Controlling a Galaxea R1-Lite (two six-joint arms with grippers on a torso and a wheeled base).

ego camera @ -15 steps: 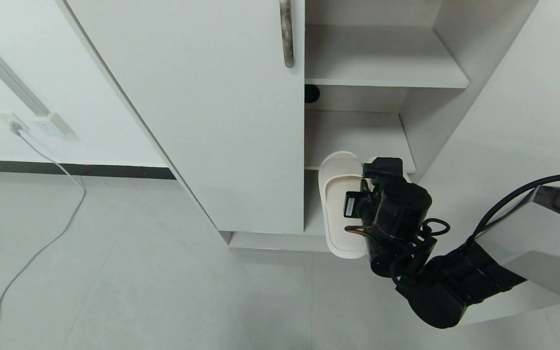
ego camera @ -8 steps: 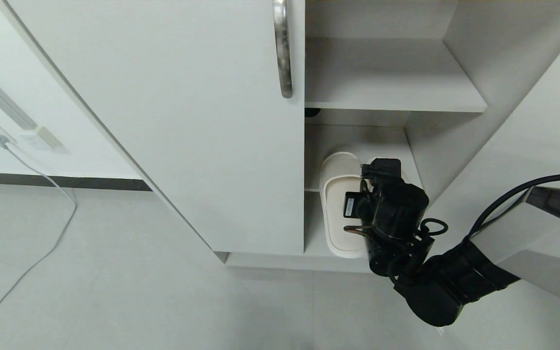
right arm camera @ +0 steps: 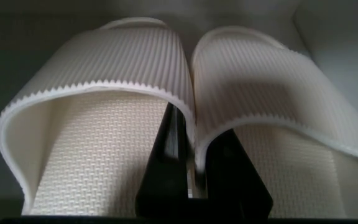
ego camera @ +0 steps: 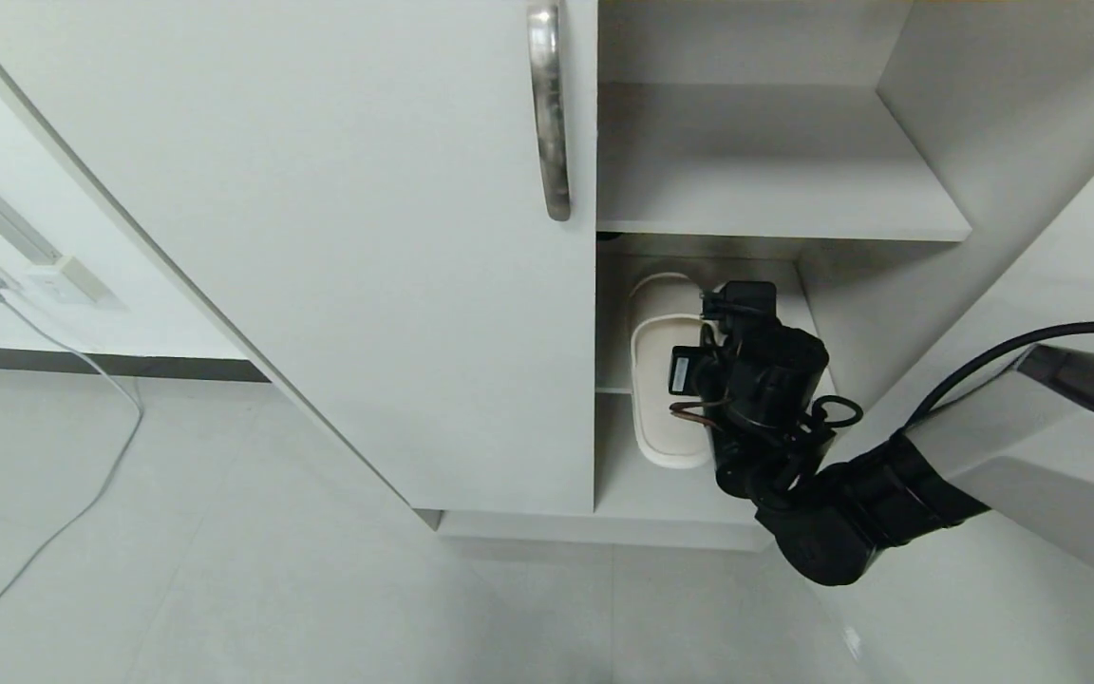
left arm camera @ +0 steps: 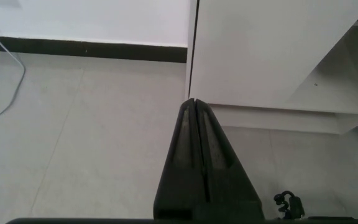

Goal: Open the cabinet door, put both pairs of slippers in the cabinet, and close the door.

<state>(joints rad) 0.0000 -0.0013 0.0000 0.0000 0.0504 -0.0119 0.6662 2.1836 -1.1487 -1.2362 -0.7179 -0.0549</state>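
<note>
Two white slippers [ego camera: 666, 380], one pair, hang right of centre in the head view, at the open cabinet [ego camera: 775, 161]. The right tool [right arm camera: 190, 155] is clamped on both. The left tool [left arm camera: 194, 112] is pressed together over the floor [left arm camera: 73, 137].

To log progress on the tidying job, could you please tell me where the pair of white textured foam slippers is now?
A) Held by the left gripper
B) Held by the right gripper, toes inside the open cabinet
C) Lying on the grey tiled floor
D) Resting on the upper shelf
B: the right gripper pinches the inner edges of the pair of white textured foam slippers, holding them in the open white cabinet below its upper shelf.
</note>
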